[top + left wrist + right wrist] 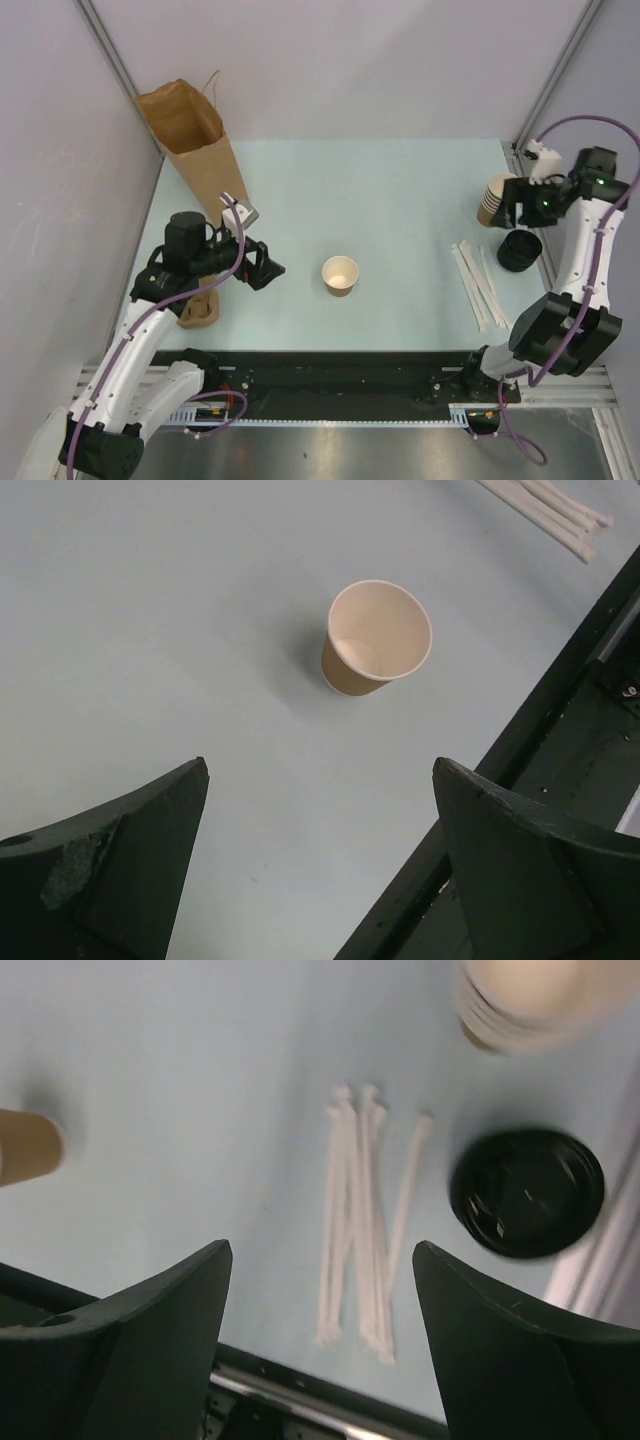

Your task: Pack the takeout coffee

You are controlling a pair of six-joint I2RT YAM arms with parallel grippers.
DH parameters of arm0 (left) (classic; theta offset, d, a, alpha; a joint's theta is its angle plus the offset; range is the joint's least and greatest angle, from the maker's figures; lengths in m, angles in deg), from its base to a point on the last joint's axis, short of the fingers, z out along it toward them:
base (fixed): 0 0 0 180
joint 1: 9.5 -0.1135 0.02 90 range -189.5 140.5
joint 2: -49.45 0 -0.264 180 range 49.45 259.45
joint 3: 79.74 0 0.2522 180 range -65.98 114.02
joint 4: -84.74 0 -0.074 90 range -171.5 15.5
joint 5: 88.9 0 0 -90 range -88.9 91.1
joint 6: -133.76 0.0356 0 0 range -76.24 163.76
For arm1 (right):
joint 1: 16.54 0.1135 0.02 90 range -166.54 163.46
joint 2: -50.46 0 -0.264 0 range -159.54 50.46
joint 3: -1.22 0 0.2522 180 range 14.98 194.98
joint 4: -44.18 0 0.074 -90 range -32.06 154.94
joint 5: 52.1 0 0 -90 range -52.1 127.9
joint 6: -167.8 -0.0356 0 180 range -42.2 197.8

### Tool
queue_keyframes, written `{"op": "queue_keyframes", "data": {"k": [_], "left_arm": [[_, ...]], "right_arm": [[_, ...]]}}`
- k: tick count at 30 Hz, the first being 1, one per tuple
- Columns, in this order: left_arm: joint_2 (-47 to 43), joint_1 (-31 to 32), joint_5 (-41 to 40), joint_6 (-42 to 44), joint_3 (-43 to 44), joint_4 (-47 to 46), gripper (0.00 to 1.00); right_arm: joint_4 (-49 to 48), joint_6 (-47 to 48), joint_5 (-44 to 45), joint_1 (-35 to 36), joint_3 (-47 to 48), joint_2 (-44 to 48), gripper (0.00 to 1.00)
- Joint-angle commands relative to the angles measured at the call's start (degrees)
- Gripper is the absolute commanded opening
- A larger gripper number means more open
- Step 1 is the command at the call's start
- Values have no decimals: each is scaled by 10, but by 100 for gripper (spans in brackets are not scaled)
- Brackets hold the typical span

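Right gripper (320, 1260) open, empty, over straws (362, 1220); black lid (527, 1192) outboard of one finger, cup stack (530, 1000) beyond that. Left gripper (320, 765) open, lidless paper cup (377, 638) ahead.

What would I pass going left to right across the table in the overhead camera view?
brown paper bag → lidless paper cup → wrapped straws → stack of black lids. The stack of tan cups sits behind the straws and lids and overlaps both, so it is left out.

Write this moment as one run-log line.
cup: lidless, centre; left claw: open, empty; right claw: open, empty; lid: right side; bag: upright
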Motion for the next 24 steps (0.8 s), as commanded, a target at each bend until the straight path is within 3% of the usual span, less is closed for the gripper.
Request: {"op": "queue_keyframes", "data": {"k": [1,5,8,14,24], "left_arm": [[6,3,53,12,19,-8,100],[12,4,58,9,19,-9,100],[15,7,62,15,27,0,100],[31,9,80,36,51,19,100],[62,26,72,53,87,53,100]], "right_arm": [[121,116,67,-76,23,4,76],[101,116,172,-118,30,-6,69],[78,119,203,-117,20,-12,65],[41,139,239,-101,10,-52,51],[14,165,281,-39,10,-107,39]]}}
